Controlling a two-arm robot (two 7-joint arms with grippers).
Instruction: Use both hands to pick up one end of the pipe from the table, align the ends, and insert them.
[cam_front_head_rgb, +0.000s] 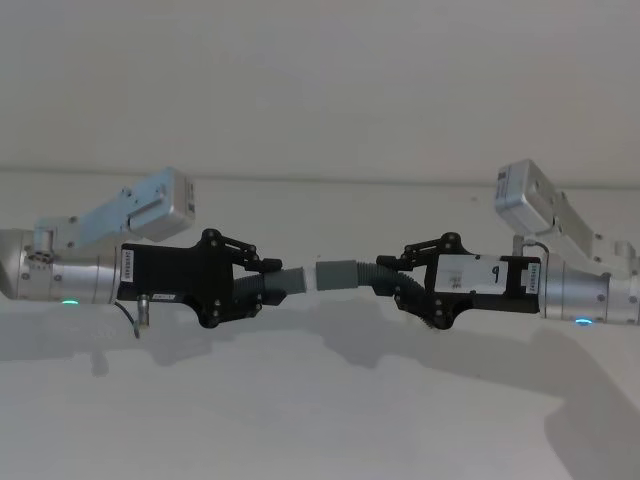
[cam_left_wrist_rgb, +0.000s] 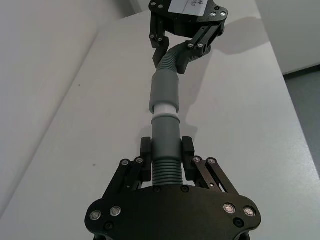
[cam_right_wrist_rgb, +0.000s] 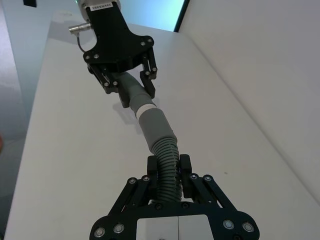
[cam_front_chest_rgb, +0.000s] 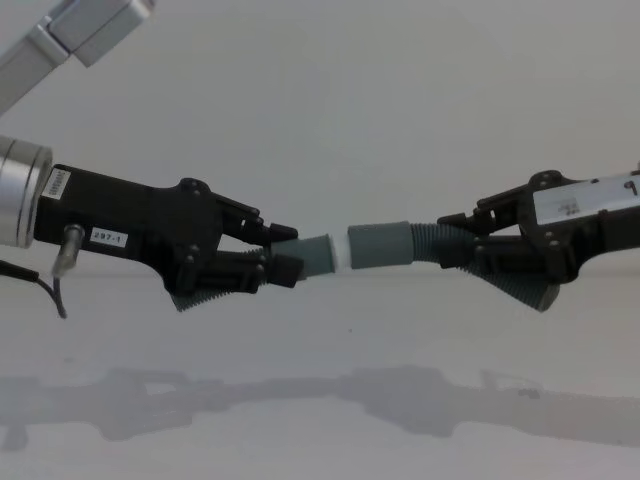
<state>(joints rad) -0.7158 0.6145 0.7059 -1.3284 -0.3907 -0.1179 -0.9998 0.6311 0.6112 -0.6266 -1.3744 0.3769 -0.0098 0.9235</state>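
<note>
Both grippers hold the pipe in the air above the white table (cam_front_head_rgb: 320, 420). My left gripper (cam_front_head_rgb: 270, 285) (cam_left_wrist_rgb: 166, 150) is shut on the smooth grey collar of the white-tipped piece (cam_front_chest_rgb: 315, 254), where the ribs begin. On the ribbed hose of the cuffed piece (cam_right_wrist_rgb: 166, 150) my right gripper (cam_front_head_rgb: 395, 270) (cam_right_wrist_rgb: 167, 167) is shut. The two ends meet between the grippers, in one straight line. The white tip (cam_left_wrist_rgb: 164, 110) (cam_front_chest_rgb: 341, 251) touches the mouth of the wide grey cuff (cam_left_wrist_rgb: 163, 90) (cam_front_chest_rgb: 380, 245). A narrow white band still shows between them.
The table's edge (cam_left_wrist_rgb: 280, 85) runs along one side, with grey floor beyond it. A white wall (cam_front_head_rgb: 320, 80) rises behind. A thin cable (cam_front_chest_rgb: 50, 290) hangs under the left wrist. Arm shadows lie on the table below.
</note>
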